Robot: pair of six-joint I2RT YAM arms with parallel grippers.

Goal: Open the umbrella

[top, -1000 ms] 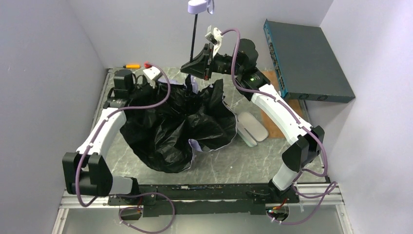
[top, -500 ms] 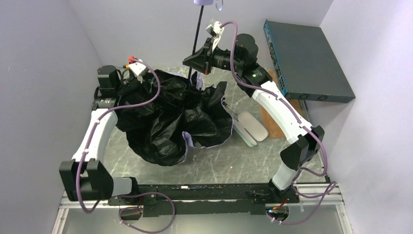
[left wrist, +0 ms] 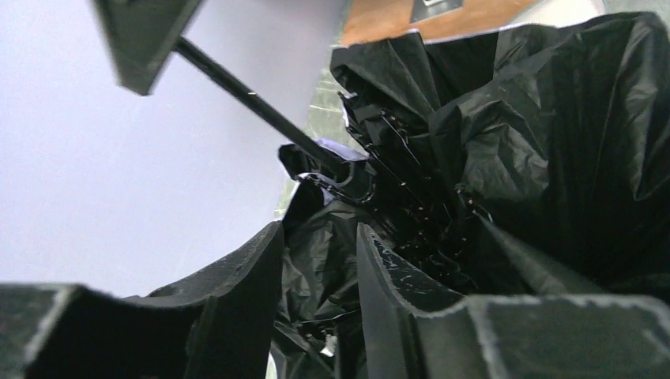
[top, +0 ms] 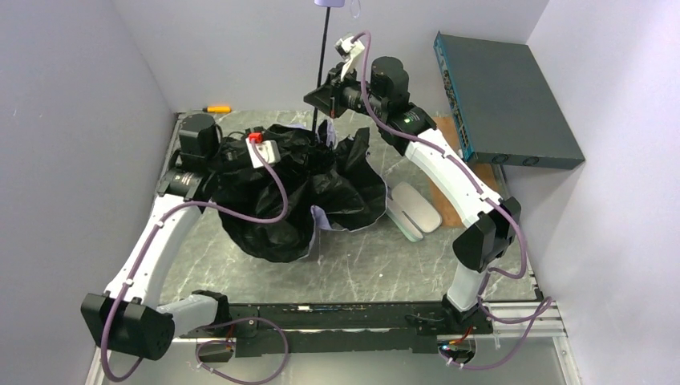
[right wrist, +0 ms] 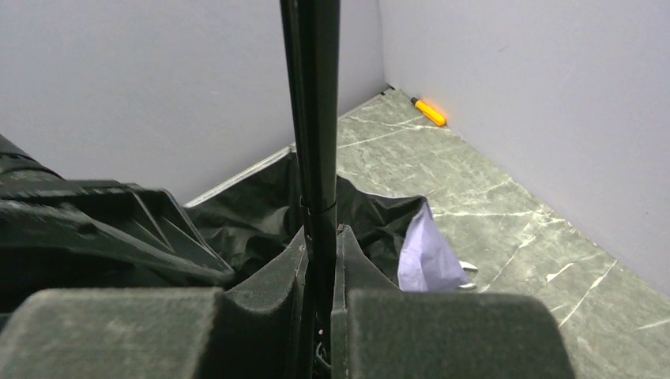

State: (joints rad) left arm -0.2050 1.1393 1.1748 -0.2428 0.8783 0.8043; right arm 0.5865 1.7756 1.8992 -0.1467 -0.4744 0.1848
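A compact folding umbrella (top: pixel 273 208), with crumpled black lining uppermost and a pale lavender-white edge showing at its front, lies in a loose, unopened heap on the grey-green marbled tabletop (top: pixel 377 265). It sits slightly left of the middle of the tabletop. Its thin black shaft (top: pixel 323 56) rises steeply from the middle of the heap to a small lavender handle (top: pixel 329 2), which is cut off by the top edge of the overhead view.

The right claw (right wrist: pixel 320 237) is closed tight around that shaft, well above the fabric and below the handle. The left claw (left wrist: pixel 320 229) reaches into the black folds near the foot of the shaft. Its two fingers stand partly apart with lining in the gap, and it cannot be told whether they pinch it.

A pale mint-green oval case (top: pixel 414 210) lies just beside the heap on its right. A small orange-yellow screwdriver (top: pixel 216 108) rests against the back wall. A flat dark blue-grey box (top: pixel 505 96) leans at the right wall.
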